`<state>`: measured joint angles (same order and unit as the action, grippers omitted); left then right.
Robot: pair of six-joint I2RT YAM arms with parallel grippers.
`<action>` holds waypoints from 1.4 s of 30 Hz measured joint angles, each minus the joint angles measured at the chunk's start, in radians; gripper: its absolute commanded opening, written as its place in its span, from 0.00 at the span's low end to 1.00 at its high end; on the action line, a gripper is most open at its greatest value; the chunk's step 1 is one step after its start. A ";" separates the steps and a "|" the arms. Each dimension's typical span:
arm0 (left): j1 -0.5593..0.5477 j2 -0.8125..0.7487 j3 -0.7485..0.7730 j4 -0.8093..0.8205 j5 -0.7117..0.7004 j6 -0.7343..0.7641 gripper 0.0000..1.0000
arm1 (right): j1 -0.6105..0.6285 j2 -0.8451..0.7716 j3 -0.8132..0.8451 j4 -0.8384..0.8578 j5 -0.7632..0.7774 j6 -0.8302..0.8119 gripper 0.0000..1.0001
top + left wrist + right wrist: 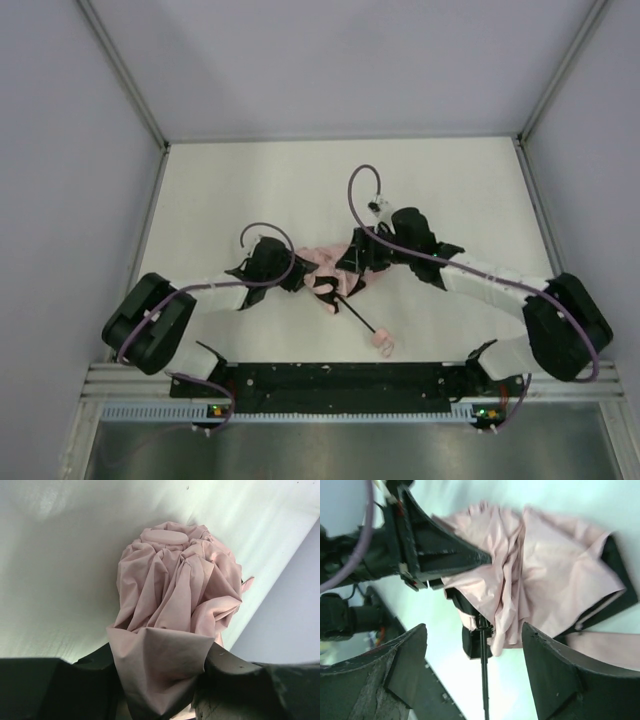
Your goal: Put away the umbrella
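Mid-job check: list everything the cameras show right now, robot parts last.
pale pink fabric folding umbrella: one, pink, crumpled mid-table between the grippers
thin black shaft: one, black, running from the fabric toward the near edge
small pink handle: one, pink, at the shaft's near end
white table: one, white, under everything
grey walls: three, grey, around the table
purple cables: two, purple, looping off the arms
left gripper: one, black, closed on the fabric
right gripper: one, black, open, at the fabric's right
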<state>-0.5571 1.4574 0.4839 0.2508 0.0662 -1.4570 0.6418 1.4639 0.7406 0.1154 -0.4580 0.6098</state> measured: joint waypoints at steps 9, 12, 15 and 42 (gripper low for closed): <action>0.003 -0.055 -0.023 -0.011 -0.029 0.054 0.00 | -0.068 -0.135 -0.043 -0.142 0.205 0.116 0.63; 0.006 -0.073 -0.059 0.028 -0.021 0.053 0.00 | -0.126 -0.137 -0.226 -0.050 0.190 0.297 0.59; 0.008 -0.083 -0.076 0.051 -0.007 0.053 0.00 | -0.174 -0.133 -0.355 0.066 0.114 0.442 0.56; 0.052 -0.211 -0.288 0.520 0.041 0.024 0.00 | -0.193 0.538 0.050 0.557 0.043 0.624 0.00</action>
<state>-0.5053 1.2469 0.1959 0.7704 0.1074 -1.4334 0.4484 2.0022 0.7906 0.6720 -0.4149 1.2335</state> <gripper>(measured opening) 0.406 0.003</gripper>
